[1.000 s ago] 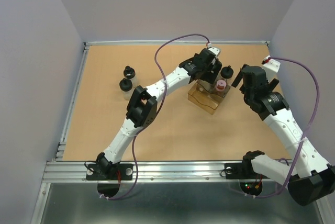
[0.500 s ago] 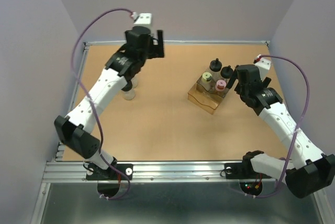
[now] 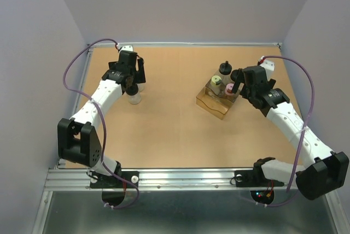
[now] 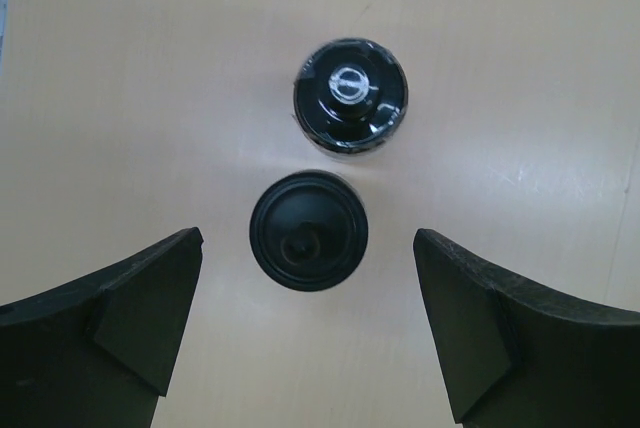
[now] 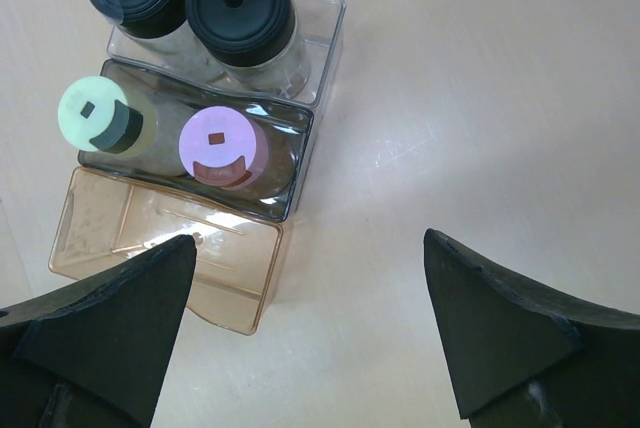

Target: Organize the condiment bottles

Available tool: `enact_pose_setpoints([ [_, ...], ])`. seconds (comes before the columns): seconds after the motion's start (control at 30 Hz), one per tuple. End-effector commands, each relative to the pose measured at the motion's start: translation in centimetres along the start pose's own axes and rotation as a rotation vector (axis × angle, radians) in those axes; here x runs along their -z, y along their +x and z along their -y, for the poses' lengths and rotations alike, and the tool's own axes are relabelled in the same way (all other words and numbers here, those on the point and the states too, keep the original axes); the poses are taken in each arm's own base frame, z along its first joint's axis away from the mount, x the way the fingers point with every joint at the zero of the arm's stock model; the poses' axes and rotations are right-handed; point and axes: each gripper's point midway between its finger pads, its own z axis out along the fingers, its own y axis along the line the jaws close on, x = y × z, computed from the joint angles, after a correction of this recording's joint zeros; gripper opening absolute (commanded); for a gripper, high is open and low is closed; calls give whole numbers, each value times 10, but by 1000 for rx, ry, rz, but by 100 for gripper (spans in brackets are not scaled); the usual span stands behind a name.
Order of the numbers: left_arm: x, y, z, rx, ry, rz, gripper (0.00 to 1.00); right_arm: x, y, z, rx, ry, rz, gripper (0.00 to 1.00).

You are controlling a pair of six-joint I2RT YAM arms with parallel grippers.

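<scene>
Bright, even light; soft shadows

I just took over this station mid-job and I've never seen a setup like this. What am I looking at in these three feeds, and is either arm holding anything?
Two robot arms are bolted at the near edge of a table, and each ends in two fingers. The wide picture comes from a fixed camera above and behind the arms. The other two come from a camera on each wrist, looking down past that arm's own fingers.

The left fingers are open and empty. They hang over two loose bottles: the nearer black-capped bottle sits below the gap between the fingers, and the farther black-capped bottle stands just beyond it.

The right fingers are also open and empty, above a see-through box. Its back compartment holds the boxed black-capped pair. The middle compartment holds a green-capped bottle and a pink-capped bottle. The amber front compartment is empty.
</scene>
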Motion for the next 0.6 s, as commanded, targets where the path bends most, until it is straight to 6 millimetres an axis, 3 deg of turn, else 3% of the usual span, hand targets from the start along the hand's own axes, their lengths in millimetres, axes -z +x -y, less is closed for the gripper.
enact_pose_setpoints([
  [0.0,-10,-10,-5,24,5,44,99,4,-20,-7,-24,-36,58,100],
  [0.23,-41,11,5,-22,62,-23,98,8,-20,-3,-25,-34,67,100],
  [0.57,-54,40,-3,-31,28,-84,97,6,-15,2,-14,-19,63,100],
])
